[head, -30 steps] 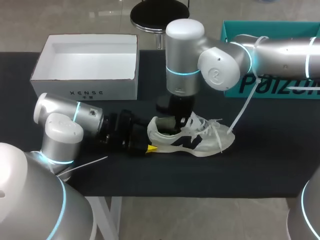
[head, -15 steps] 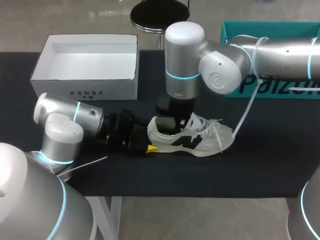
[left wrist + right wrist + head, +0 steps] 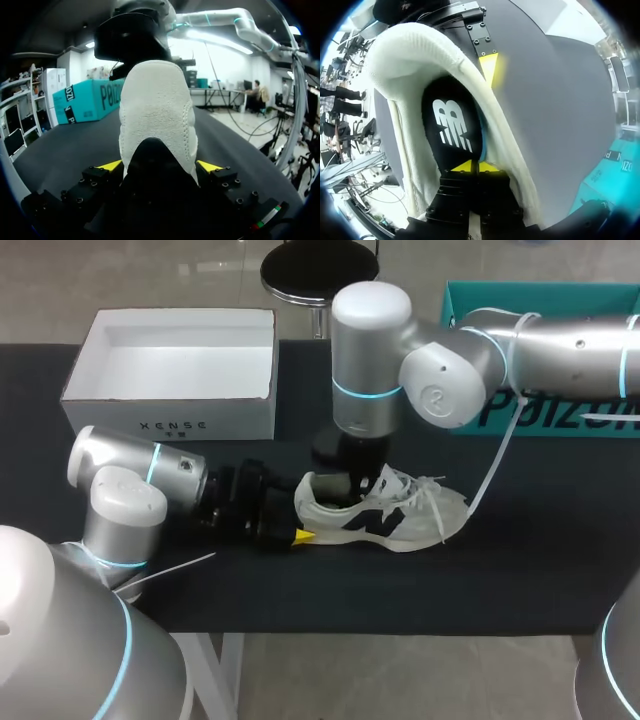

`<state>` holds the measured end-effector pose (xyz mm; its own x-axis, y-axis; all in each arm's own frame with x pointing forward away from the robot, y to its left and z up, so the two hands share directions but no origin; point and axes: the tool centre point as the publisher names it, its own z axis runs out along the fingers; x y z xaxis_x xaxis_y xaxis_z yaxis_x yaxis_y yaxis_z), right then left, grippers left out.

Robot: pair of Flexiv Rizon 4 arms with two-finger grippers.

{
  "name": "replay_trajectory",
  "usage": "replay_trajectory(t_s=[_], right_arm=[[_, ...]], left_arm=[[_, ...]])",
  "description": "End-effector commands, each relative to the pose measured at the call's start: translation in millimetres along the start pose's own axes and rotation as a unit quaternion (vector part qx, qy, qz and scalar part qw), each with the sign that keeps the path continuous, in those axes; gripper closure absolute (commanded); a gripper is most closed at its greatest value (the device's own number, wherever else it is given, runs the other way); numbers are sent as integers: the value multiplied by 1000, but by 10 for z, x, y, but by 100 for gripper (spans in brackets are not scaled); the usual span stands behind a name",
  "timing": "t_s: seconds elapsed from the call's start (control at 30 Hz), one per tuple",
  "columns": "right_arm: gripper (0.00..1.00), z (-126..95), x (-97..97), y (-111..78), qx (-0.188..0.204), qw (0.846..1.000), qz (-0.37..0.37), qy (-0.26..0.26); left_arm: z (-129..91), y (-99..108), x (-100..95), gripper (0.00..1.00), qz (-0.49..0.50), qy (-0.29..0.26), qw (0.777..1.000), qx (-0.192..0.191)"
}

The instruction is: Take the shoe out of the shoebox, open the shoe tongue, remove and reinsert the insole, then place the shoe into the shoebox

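Currently the right gripper point(image 3: 474, 166) sits inside the shoe's opening. Its yellow tips are pressed together on the thin blue edge of a black insole with a white logo point(image 3: 451, 125), which lies in the heel half of the shoe. The cream padded collar curves around the insole on both sides. Just outside the collar, one yellow fingertip point(image 3: 490, 67) of the left gripper presses against the heel wall.

The left gripper point(image 3: 159, 167) lies low on the desk and clamps the heel of the off-white mesh sneaker with dark side panels point(image 3: 157, 110). One yellow tip is on each side of the heel, and the shoe's back rises upright between them.

From above, the shoe stands on its sole near the middle of the dark desk point(image 3: 520, 550). Its toe points away from the left arm and its loose white laces point(image 3: 430, 490) are splayed over the forefoot. The right arm comes down vertically over the shoe. An open white cardboard shoebox point(image 3: 170, 415) stands well apart from the shoe, at the desk's far side behind the left arm.
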<state>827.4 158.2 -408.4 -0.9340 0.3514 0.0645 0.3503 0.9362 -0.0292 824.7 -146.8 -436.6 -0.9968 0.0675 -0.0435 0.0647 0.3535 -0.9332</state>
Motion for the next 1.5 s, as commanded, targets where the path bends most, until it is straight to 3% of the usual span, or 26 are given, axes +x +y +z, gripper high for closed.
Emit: replay_trajectory(t_s=[0.03,0.73,1.17,1.33,1.5], right_arm=[[100,-133,36,-11,-1,1000,0,-9],[100,-484,-90,-302,-16,998,43,-49],[100,-478,-196,-560,-21,995,86,-55],[100,-505,-220,-547,-30,994,90,-59],[100,-534,-260,-377,-41,994,78,-60]], left_arm=[[48,10,-27,100,0,0,1000,-2],[48,10,-27,100,0,0,1000,-2],[48,10,-27,100,0,0,1000,-2],[48,10,-27,100,0,0,1000,-2],[48,10,-27,100,0,0,1000,-2]])
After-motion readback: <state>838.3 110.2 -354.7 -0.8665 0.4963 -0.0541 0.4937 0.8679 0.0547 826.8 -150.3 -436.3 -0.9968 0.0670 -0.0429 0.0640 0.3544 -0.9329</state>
